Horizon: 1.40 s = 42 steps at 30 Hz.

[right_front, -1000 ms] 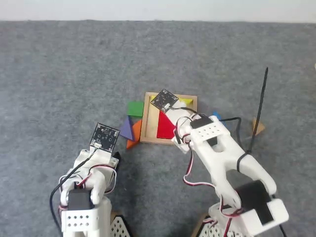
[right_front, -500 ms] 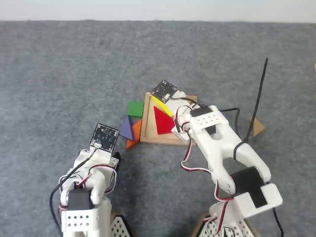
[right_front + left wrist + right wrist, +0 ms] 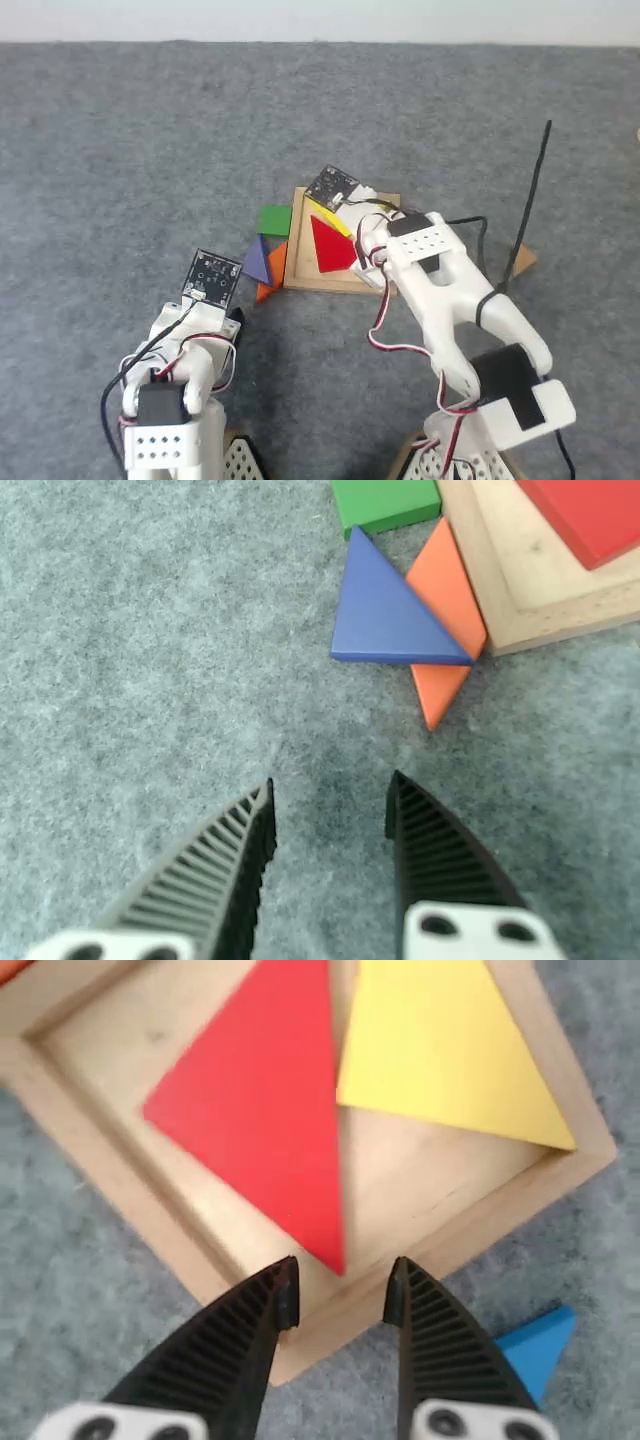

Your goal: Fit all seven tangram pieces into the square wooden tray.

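I find the red triangle (image 3: 265, 1130) and yellow triangle (image 3: 440, 1055) flat inside the tray (image 3: 120, 1170). The blue triangle (image 3: 385, 620), orange piece (image 3: 450, 580) and green piece (image 3: 385, 500) lie on the counter just beside its outer edge. I judge them light, rigid and smooth-faced — pinch across the thin side edges. The right tool (image 3: 340, 1290) hangs released over the tray rim, the left tool (image 3: 330, 810) released above the counter.

The square wooden tray (image 3: 293, 250) lies flat on the grey surface, with a red triangle (image 3: 265, 1110) and a yellow triangle (image 3: 440, 1050) flat inside it. Against its outer edge lie an orange piece (image 3: 445, 630) and a blue-violet triangle (image 3: 385, 620), touching each other. A green square (image 3: 385, 502) is just beside them, and a light blue piece (image 3: 535, 1345) lies beyond the opposite side.
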Tool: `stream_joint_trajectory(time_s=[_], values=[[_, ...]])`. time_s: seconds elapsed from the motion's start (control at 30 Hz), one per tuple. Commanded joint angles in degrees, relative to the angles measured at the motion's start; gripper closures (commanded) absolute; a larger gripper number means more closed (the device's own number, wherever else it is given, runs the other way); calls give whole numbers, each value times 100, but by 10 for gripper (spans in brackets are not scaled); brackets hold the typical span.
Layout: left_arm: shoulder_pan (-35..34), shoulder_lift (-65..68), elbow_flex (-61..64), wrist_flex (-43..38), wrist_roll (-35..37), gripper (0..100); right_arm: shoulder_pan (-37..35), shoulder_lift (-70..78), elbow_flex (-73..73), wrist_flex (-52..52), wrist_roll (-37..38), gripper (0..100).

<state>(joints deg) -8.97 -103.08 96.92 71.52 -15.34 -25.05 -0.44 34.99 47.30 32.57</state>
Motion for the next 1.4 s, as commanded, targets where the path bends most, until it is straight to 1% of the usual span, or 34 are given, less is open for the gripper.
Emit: stream_joint_trajectory(time_s=[0.0,0.1,0.3,0.37,0.43,0.5,0.63,0.83,0.93,1.03,1.23,1.27,1.37], values=[[-35,-70,-48,44,-44,830,-119,-4,-132,66,211,836],[-35,-70,-48,44,-44,830,-119,418,-299,-48,229,836],[-35,-70,-48,44,-44,830,-92,1059,-1125,295,237,848],[-35,-70,-48,44,-44,830,-92,1191,-1301,330,273,890],[-35,-70,-48,44,-44,830,-92,1314,-1415,330,536,942],[-35,-70,-48,44,-44,830,-101,1349,-1468,391,747,972],[-35,-70,-48,44,-44,830,-4,1349,-1530,444,844,975],[-35,-70,-48,44,-44,830,330,1411,-2084,602,826,961],[-35,-70,-48,44,-44,830,479,1420,-2321,593,589,961],[-35,-70,-48,44,-44,830,629,1420,-2558,602,519,961],[-35,-70,-48,44,-44,830,620,1420,-2620,523,519,961],[-35,-70,-48,44,-44,830,620,1411,-2602,602,510,961],[-35,-70,-48,44,-44,830,479,1297,-2629,1332,501,936]])
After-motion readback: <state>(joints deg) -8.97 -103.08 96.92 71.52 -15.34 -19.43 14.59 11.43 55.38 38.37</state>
